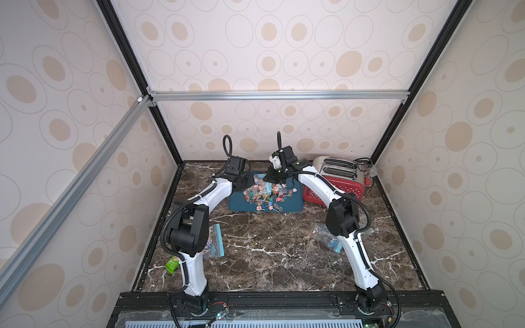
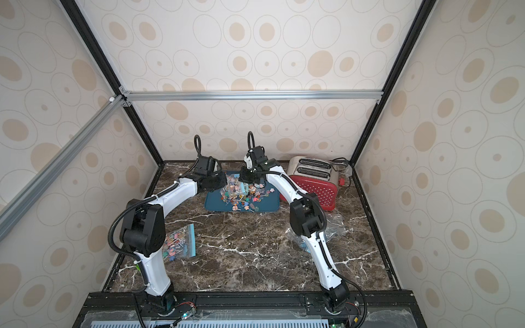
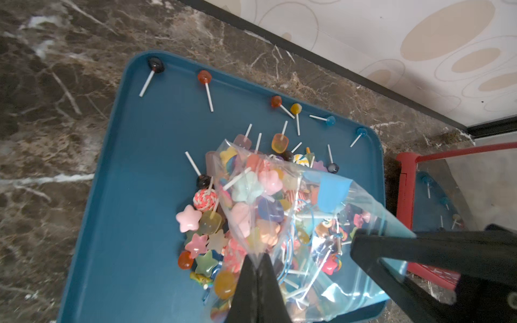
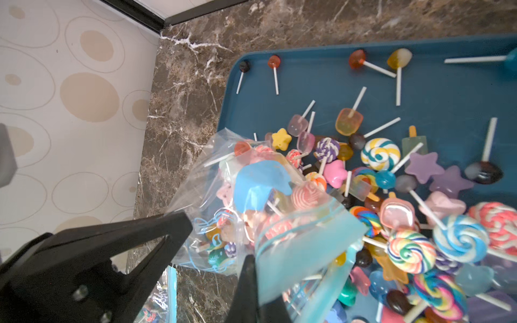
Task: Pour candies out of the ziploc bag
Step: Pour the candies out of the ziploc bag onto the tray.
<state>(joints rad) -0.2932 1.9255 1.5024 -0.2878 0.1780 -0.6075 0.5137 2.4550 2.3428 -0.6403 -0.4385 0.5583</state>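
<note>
1. The left gripper (image 3: 256,264) is seen with its jaws pressed together on a pinch of the clear film of the ziploc bag (image 3: 293,212).
2. The right gripper (image 4: 251,270) is likewise closed tight, and the bag's blue zip edge is clamped in it.
3. The bag is held up between the two grippers above the blue tray (image 3: 134,181), which is set at the back of the marble table (image 1: 270,255).
4. The candies (image 4: 380,153) are found in two places: a heap is spread on the tray under and beside the bag, and others are seen through the film inside the bag.
5. A few single lollipops are scattered along the tray's rim nearest the back wall.
6. A second bag (image 2: 179,244), filled with candies, is laid flat on the table near the left arm; a crumpled clear bag (image 2: 332,227) is seen near the right arm.
7. A toaster (image 1: 338,167) and a red basket (image 1: 349,187) are placed in the back right corner, just beside the tray.
</note>
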